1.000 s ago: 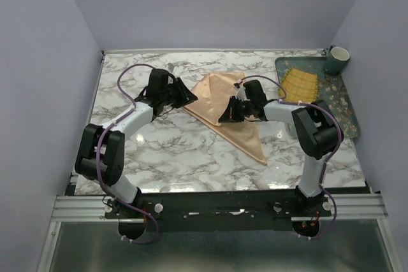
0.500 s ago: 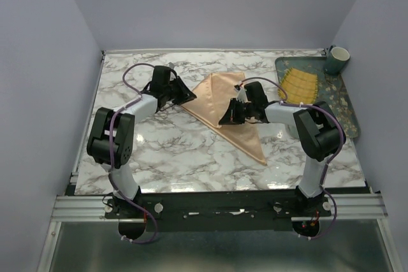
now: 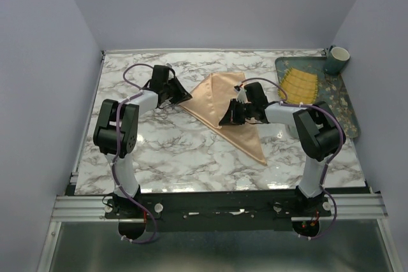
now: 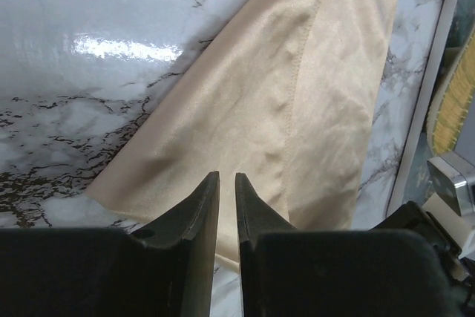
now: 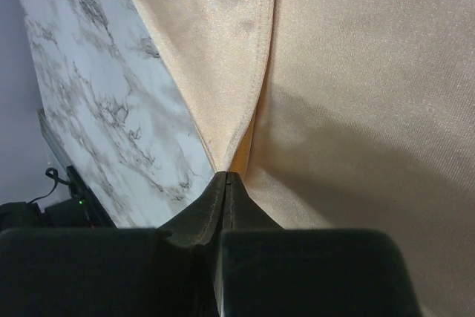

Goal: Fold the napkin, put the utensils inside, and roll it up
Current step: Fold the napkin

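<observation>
The napkin [image 3: 215, 93] lies on the bench [image 3: 178, 151] between your pincers. Right pincer [image 5: 225, 176] is clamped on its edge, left pincer [image 4: 227, 176] is a slit open over its left corner. Tray [image 3: 347, 103], yellow cloth [image 3: 299, 83] and cup [image 3: 337, 59] sit well right of both.

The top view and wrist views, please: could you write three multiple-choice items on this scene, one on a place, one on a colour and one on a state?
1. Where is the cup?
A) at the near left corner
B) at the tray's far right corner
C) in a gripper

2. What colour is the napkin?
A) blue
B) white
C) peach

3. How is the right gripper?
A) shut on the napkin's edge
B) wide open
C) holding the cup

Answers: 1 B, it stands upright there; 2 C, every view shows peach; 3 A, its fingertips meet on a fold.
</observation>
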